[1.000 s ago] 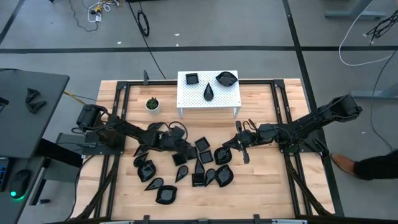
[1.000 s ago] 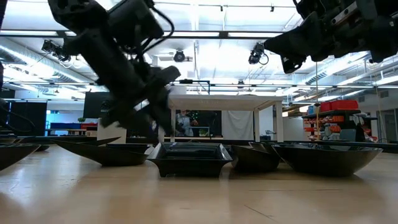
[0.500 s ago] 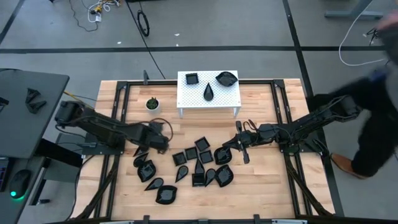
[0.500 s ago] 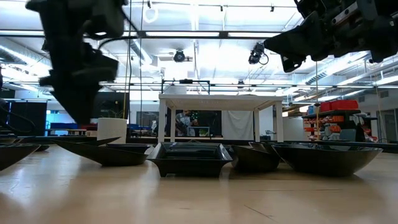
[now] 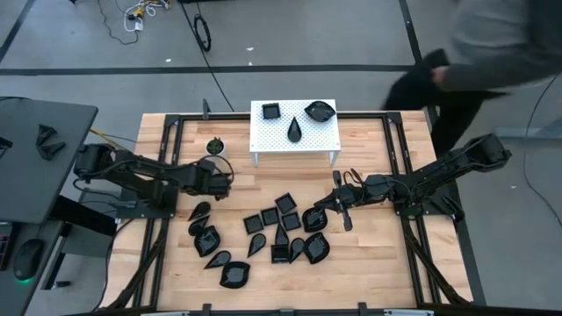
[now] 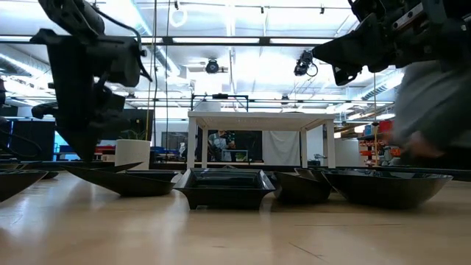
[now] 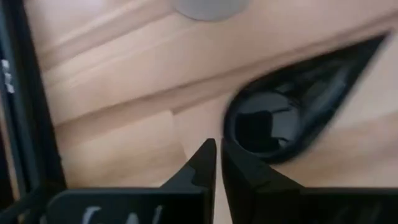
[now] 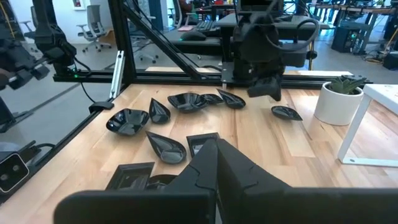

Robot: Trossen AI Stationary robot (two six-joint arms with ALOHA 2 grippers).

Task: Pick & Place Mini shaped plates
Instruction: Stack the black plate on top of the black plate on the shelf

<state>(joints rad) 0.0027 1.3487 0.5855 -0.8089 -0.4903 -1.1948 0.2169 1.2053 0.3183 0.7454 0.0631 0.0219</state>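
Several mini shaped plates, glossy black, lie loose on the wooden table [image 5: 369, 263] in a cluster [image 5: 281, 230]. Three more sit on the white perforated stand [image 5: 294, 132]. My left gripper [image 5: 223, 181] hangs at the table's left, pointing steeply down, shut and holding nothing. In the left wrist view its fingertips [image 7: 217, 157] stand just short of a teardrop plate [image 7: 292, 102] lying flat on the wood. My right gripper [image 5: 338, 204] waits shut and nearly level just right of the cluster, above the table, also shown in its own wrist view [image 8: 216, 155].
A small white pot with a green plant [image 5: 215, 147] stands left of the stand, close to my left gripper. Black frame rails [image 5: 171, 175] run along the table's sides. A person [image 5: 492, 44] moves behind the far right corner. Bare wood lies along the near edge.
My left gripper has drawn back from the plate cluster toward the table's left edge and tipped from slanting downward to more steeply downward. The plates lie as before. A person has walked from the table's right side to behind its far right corner.
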